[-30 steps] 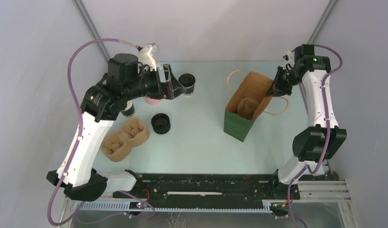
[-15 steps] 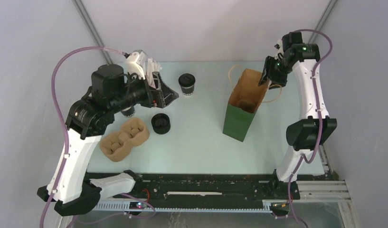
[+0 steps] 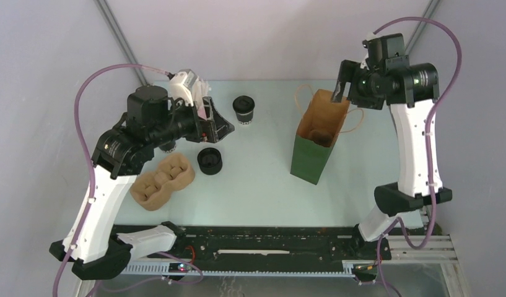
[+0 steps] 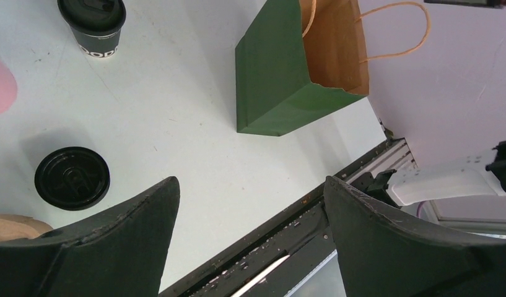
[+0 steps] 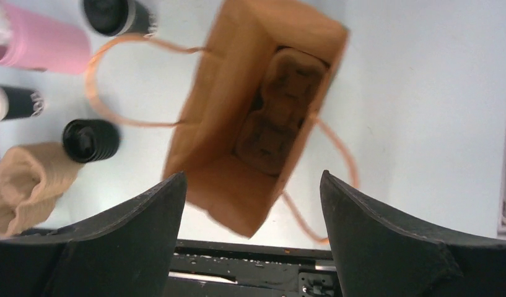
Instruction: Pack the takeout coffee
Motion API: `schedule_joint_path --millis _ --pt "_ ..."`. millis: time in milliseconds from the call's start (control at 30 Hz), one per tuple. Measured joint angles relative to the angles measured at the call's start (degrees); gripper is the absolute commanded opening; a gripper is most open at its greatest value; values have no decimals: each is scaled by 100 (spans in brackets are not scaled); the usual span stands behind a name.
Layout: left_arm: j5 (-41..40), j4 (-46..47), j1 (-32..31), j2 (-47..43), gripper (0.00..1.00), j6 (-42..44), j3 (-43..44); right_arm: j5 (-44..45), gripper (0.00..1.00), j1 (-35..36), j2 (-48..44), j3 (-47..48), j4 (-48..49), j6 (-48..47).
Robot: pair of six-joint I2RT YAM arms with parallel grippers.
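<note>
On the far side of the table (image 3: 262,185), a little left of centre, the takeout coffee (image 3: 243,109) stands upright with its black lid on. It is outside the bag and well apart from it.

The green paper bag (image 3: 310,154) stands upright toward the right with its mouth open and its rope handles flopped out to either side. Through my right wrist camera I look straight down into it and see a tan pulp cup carrier (image 5: 280,105) lying at the bottom.

My right gripper (image 5: 253,247) hangs above the bag's mouth, fingers spread wide with nothing between them. My left gripper (image 4: 250,247) is spread and empty too, raised over the table near the coffee and a squat stack of black lids (image 3: 209,160).

A second tan carrier (image 3: 163,180) sits on the table beside the left arm. A pink container (image 5: 39,43) stands beyond it, mostly hidden under that wrist from overhead.
</note>
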Motion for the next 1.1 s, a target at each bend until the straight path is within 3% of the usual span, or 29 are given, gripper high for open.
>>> schedule_joint_path --millis 267,533,767,1100 --pt "-332 -81 0 -168 91 0 -2 278 92 1794 -702 -9 684 17" --pt "-1403 -260 4 -828 91 -55 -4 415 93 3287 -236 -87 1906 -140" --pt "-2284 -516 11 -1530 90 -162 39 407 96 3711 1241 -98 2719 -420" --pt "-2664 -1209 11 -1401 90 -249 297 1056 100 3764 3001 50 3300 -1110"
